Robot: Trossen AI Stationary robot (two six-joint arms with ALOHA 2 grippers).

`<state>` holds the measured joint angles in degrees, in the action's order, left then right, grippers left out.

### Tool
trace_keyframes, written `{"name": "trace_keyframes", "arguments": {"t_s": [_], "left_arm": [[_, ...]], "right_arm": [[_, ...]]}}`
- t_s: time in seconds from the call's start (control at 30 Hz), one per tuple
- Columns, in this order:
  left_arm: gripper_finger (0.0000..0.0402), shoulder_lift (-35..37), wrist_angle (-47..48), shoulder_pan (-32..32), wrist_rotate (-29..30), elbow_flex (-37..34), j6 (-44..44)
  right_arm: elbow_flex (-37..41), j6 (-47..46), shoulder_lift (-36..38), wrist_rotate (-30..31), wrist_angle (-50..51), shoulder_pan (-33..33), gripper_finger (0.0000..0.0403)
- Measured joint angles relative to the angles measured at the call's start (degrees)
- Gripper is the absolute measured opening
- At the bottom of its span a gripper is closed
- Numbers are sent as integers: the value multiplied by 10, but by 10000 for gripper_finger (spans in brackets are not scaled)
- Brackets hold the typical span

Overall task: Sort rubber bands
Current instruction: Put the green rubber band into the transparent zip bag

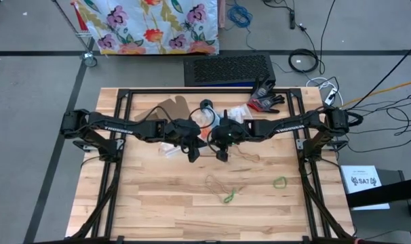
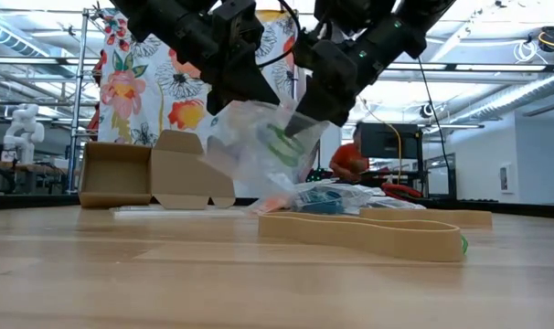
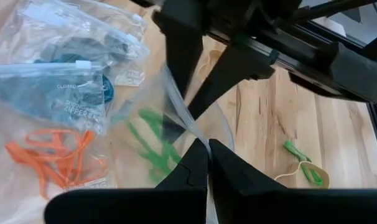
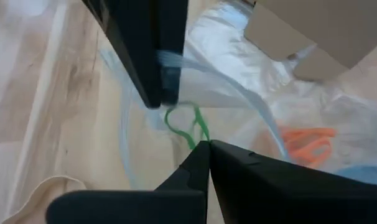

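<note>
Your thin green rubber bands (image 3: 148, 146) sit inside a clear plastic bag (image 2: 254, 146) held above the wooden desk (image 1: 158, 196). The left gripper (image 3: 207, 163) has its jaws clenched on that bag's edge, and the right gripper reaches into the bag's mouth. More loose bands (image 1: 226, 186) lie on the desk nearby.

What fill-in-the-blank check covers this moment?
1. The left claw pinches one clear plastic ____, and the right claw reaches into it.
2. The rubber bands inside that held bag are ____.
3. The bag of orange bands lies on the ____.
4. The loose green band lies on the table's ____ side.

Missing: bag; green; table; right
</note>
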<state>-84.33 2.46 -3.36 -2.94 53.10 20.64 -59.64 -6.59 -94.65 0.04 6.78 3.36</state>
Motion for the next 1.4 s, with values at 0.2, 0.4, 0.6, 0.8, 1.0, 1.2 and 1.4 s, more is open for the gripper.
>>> {"name": "trace_keyframes", "arguments": {"t_s": [0.2,0.4,0.6,0.8,1.0,1.2,1.4], "left_arm": [[6,0,5,0,0,0,0],[6,0,24,0,5,0,-4],[6,0,66,0,51,0,-3],[6,0,76,0,54,0,-5],[6,0,78,0,49,0,-15],[6,0,94,0,49,0,-20],[6,0,103,0,47,0,-20]], "right_arm": [[0,12,0,12,-7,2,58],[0,28,21,16,-1,17,139],[0,10,91,16,65,23,171],[10,-85,159,38,253,9,164],[94,-228,224,120,318,-76,149],[188,-476,281,120,328,-187,144],[244,-724,275,97,366,-306,144]]}}
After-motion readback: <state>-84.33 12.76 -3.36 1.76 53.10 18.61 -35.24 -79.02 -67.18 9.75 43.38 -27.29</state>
